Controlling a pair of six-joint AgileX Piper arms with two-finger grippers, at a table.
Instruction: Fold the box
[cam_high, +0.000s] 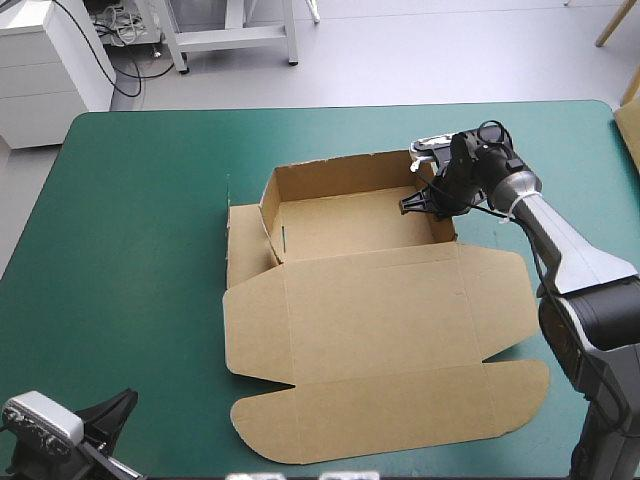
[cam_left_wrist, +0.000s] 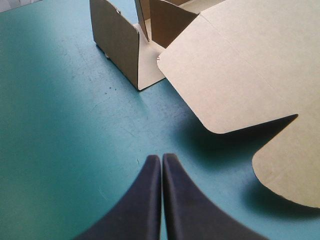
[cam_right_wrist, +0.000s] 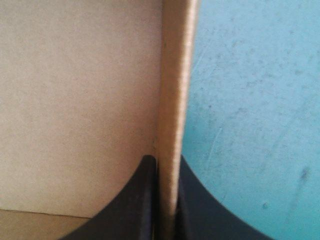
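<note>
The brown box (cam_high: 370, 330) lies mid-table as an open tray with its lid spread flat toward the near edge. Its back wall and both side walls stand raised. My right gripper (cam_high: 425, 200) is at the tray's right wall, shut on the box: in the right wrist view the wall's edge (cam_right_wrist: 172, 100) runs up between the two black fingers (cam_right_wrist: 145, 200). My left gripper (cam_high: 115, 410) is held up above the table's near left corner, shut and holding nothing. In the left wrist view its fingers (cam_left_wrist: 161, 165) point over bare cover toward the lid's rounded flaps (cam_left_wrist: 235, 75).
A flat side flap (cam_high: 243, 245) of the box lies on the teal-green cover (cam_high: 130, 220) left of the tray. The lid's two rounded flaps reach toward the near edge. A white cabinet (cam_high: 40, 60) stands beyond the far left corner.
</note>
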